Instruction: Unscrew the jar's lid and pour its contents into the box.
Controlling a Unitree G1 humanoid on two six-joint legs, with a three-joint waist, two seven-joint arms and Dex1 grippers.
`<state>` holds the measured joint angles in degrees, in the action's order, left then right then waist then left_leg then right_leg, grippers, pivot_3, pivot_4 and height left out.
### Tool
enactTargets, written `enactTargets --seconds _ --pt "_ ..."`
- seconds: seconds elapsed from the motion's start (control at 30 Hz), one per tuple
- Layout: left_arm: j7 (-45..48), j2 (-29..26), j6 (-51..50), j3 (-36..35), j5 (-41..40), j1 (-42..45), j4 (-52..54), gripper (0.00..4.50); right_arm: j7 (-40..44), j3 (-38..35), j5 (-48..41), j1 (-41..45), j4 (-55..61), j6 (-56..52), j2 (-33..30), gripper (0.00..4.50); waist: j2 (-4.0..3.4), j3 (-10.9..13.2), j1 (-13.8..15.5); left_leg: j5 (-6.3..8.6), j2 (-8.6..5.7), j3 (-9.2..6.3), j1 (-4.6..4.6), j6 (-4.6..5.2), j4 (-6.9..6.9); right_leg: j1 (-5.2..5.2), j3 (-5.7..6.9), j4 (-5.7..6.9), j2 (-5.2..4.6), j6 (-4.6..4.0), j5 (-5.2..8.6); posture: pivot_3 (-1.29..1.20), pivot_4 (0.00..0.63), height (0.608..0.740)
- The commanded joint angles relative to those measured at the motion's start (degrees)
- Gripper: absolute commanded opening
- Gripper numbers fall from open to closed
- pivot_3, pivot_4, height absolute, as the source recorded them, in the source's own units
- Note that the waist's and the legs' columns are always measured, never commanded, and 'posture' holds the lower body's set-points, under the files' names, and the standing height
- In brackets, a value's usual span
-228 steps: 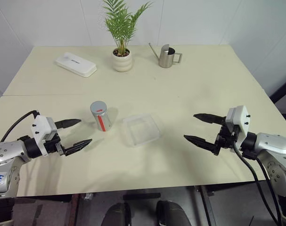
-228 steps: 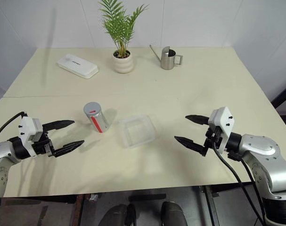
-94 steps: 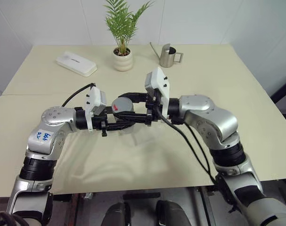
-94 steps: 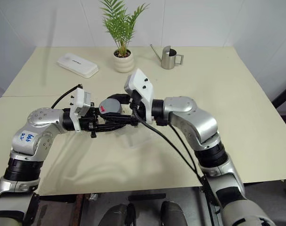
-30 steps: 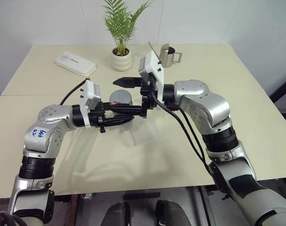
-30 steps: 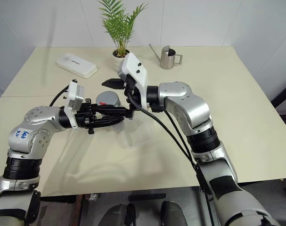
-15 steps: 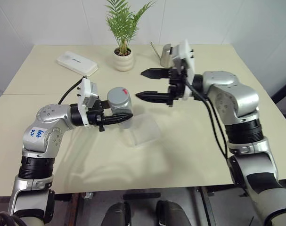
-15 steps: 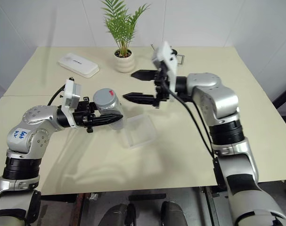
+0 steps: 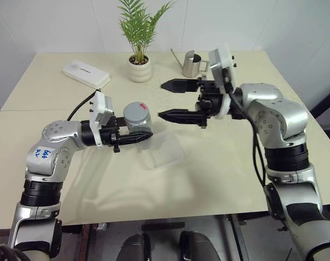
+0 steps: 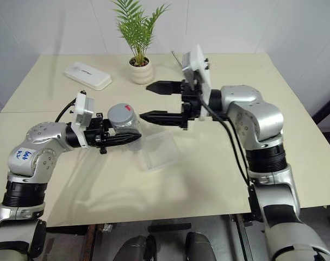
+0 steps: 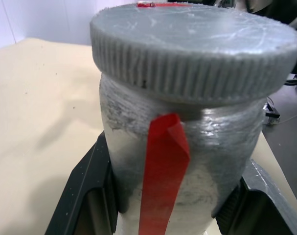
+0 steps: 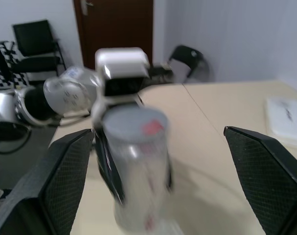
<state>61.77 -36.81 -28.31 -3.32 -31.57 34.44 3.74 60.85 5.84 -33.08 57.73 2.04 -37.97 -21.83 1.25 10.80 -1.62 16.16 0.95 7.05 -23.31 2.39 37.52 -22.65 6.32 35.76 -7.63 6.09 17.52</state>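
The jar (image 9: 137, 124), silvery-grey with a red stripe, hangs upright above the table, and my left gripper (image 9: 145, 136) is shut on its body. The grey lid (image 9: 137, 111) with a small red mark sits on the jar; the left wrist view shows the lid (image 11: 194, 46) closed over the jar (image 11: 187, 171). The contents are hidden inside. My right gripper (image 9: 166, 100) stands open just right of the lid, apart from it, its fingers pointing at the jar (image 12: 138, 171). The clear box (image 9: 165, 153) lies on the table below and right of the jar.
At the back of the cream table (image 9: 219, 163) stand a potted plant (image 9: 139, 69), a steel watering can (image 9: 193, 64) and a flat white case (image 9: 86, 74). Bare tabletop lies to the front and right of the box.
Earlier my right gripper's fingers were around the lid. It has since drawn away to the right, still open. The jar stays in my left gripper with its lid on.
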Motion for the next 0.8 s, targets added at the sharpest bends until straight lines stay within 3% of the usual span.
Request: enactTargets --seconds 0.03,0.47,0.8 --pt "0.0 -0.19 0.95 0.04 0.45 0.89 0.76 1.97 -4.18 1.81 1.24 0.76 3.24 -0.02 2.83 4.47 0.0 0.0 -0.02 0.0 0.0 -0.01 0.0 0.0 0.0 0.0 -0.01 0.02 0.0 0.0 0.0 0.0 0.15 0.74" --pt "-1.13 0.82 0.93 0.44 0.33 1.14 1.51 1.97 -7.16 5.06 3.9 1.52 1.43 1.1 7.04 4.47 0.0 0.0 -0.02 0.0 -0.06 -0.08 -0.01 0.01 -0.06 -0.01 0.01 0.04 0.05 0.0 0.0 0.0 0.15 0.74" --pt "-1.77 0.89 1.18 0.07 0.11 0.67 2.17 1.97 -4.57 3.22 5.67 1.06 -2.56 3.57 3.23 4.47 0.0 0.0 -0.02 0.0 -0.07 -0.08 -0.01 0.01 -0.06 -0.01 0.0 0.04 0.06 0.0 0.0 0.0 0.15 0.74"
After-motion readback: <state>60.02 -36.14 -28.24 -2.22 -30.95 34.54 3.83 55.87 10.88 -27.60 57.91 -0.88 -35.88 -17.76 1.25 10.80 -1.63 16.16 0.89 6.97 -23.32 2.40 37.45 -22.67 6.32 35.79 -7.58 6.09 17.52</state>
